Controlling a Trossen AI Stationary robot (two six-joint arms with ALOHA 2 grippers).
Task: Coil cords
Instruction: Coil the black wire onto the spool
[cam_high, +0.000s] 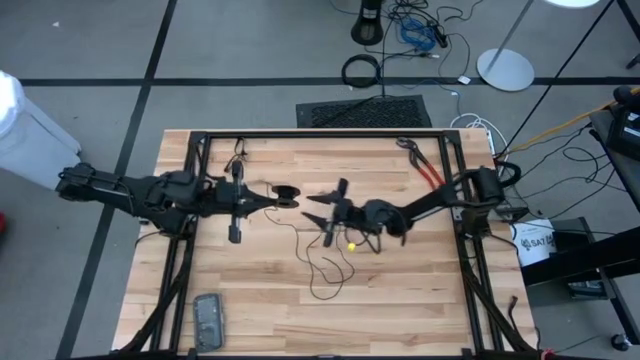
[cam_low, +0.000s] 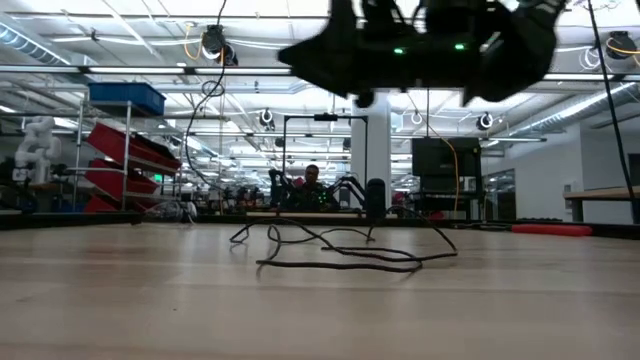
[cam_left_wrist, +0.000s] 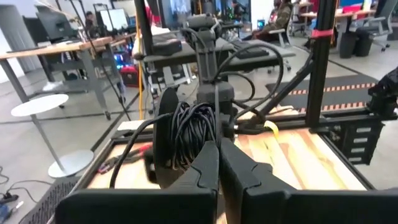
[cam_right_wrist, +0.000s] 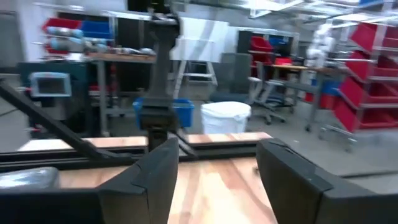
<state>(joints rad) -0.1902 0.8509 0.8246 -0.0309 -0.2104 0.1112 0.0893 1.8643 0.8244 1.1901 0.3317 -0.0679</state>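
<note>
The thin black cord is partly wound on a small black spool, and my left gripper (cam_left_wrist: 217, 149) is shut on it above the table's middle (cam_high: 287, 193). The rest of the cord (cam_high: 318, 268) lies in loose loops on the wood, also seen in the low view (cam_low: 340, 255). My right gripper (cam_high: 320, 212) faces the coil from the right, close to it, with its fingers wide open and nothing between them (cam_right_wrist: 217, 180). My left gripper pinches the spool's thin rim (cam_left_wrist: 198, 155) between its two fingers. The fingers reach in level from the table's left. The coil stands upright above the fingertips, clear of the table, and a slack strand (cam_high: 290, 228) trails from it down to the wood.
Red-handled pliers (cam_high: 425, 165) lie at the far right of the table. A small yellow object (cam_high: 350, 245) sits under my right arm, and a dark flat device (cam_high: 207, 320) lies near the front left. Black frame rails (cam_high: 320, 135) border the table.
</note>
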